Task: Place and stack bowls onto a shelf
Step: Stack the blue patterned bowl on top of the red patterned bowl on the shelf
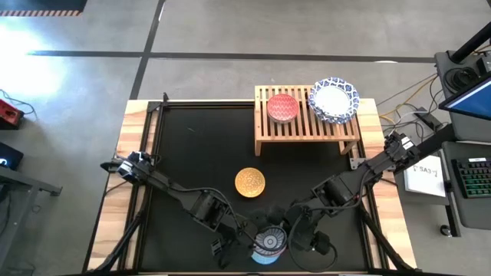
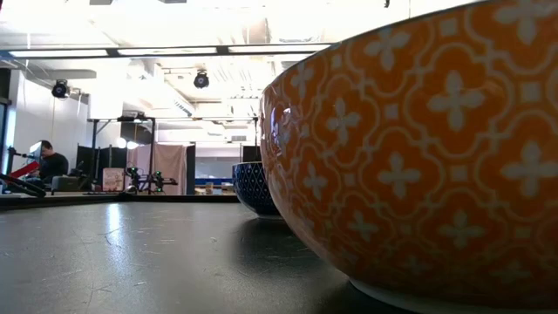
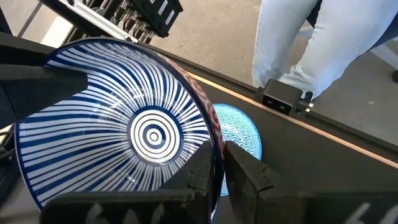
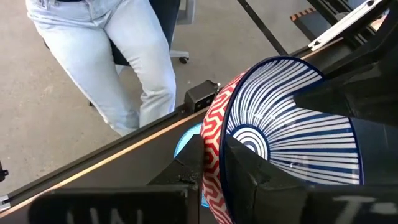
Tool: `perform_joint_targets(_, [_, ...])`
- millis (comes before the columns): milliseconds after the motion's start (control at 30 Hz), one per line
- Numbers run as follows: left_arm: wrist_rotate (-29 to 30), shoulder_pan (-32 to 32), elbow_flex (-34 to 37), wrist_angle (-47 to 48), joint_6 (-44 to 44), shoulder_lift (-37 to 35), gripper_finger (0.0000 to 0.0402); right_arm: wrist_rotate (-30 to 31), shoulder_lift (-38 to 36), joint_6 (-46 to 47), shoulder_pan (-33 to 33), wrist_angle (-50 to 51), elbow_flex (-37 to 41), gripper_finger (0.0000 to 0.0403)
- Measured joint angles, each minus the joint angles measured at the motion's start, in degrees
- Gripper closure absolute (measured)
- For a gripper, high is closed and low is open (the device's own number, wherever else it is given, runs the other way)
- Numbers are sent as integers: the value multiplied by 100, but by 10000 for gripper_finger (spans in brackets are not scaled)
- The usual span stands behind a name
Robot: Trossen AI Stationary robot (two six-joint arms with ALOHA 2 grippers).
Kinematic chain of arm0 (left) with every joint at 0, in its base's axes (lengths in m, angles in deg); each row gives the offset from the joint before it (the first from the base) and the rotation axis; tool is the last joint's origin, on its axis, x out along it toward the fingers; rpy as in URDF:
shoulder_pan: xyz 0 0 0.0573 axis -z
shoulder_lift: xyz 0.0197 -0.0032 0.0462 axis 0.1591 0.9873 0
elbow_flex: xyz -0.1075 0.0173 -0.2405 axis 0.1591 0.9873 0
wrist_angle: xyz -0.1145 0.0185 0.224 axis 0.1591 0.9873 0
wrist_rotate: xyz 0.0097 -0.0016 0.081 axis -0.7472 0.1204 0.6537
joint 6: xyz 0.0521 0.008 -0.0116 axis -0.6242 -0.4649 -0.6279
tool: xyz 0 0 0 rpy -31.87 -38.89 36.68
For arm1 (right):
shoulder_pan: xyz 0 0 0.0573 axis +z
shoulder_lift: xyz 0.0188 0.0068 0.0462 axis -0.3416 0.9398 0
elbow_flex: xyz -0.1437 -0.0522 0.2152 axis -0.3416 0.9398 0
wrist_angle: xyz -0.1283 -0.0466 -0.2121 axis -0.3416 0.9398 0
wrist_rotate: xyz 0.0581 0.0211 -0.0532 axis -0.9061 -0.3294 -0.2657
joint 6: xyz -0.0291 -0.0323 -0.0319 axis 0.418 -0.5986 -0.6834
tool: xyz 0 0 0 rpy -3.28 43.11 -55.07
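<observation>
The grey-blue patterned bowl (image 1: 268, 241) has blue radial stripes inside (image 3: 149, 134) and a red zigzag outer wall (image 4: 213, 127). It sits near the table's near edge, over the light blue bowl (image 1: 265, 257) (image 3: 241, 132). My left gripper (image 1: 250, 234) (image 3: 220, 160) and right gripper (image 1: 294, 230) (image 4: 214, 152) are shut on opposite sides of its rim. The mustard yellow bowl (image 1: 249, 182) (image 2: 418, 148) stands mid-table. On the wooden shelf (image 1: 307, 132) rest the speckled red bowl (image 1: 282, 107) and a stack of white blue-rimmed bowls (image 1: 334, 100). My left gripper pinches the patterned bowl's rim (image 3: 215, 132), one finger inside the bowl and one outside, coming from the table's left. The bowl hangs over the light blue bowl; whether the two touch cannot be told. My right gripper pinches the opposite part of the rim (image 4: 221, 119), one finger (image 4: 261, 168) inside on the striped face and one (image 4: 186, 163) outside on the red zigzag wall. It comes from the table's right.
A person in light jeans (image 4: 118, 56) (image 3: 292, 43) sits just beyond the table's near edge. A small black box (image 3: 283, 99) sits on that wooden edge. In the low view a dark blue patterned bowl (image 2: 255, 187) stands on the mat behind the yellow bowl.
</observation>
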State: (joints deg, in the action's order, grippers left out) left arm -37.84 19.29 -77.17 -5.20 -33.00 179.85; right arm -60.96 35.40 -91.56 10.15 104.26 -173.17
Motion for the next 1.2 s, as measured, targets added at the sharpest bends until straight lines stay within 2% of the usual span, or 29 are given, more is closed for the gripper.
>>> perform_joint_targets(233, [231,0,2,-66,389,11,361,114,0,64,-2,54,4,377])
perform_joint_targets(567, [366,2,-24,-119,515,31,292,159,0,82,-20,81,4,378])
perform_joint_targets(633, [536,2,-24,-117,513,32,281,154,0,196,-47,80,4,378])
perform_joint_targets(833, [1370,-2,-24,-91,605,41,263,173,-10,964,-131,44,2,378])
perform_joint_targets(1200, [1899,-9,-55,-36,547,26,262,370,-85,2658,-216,272,28,377])
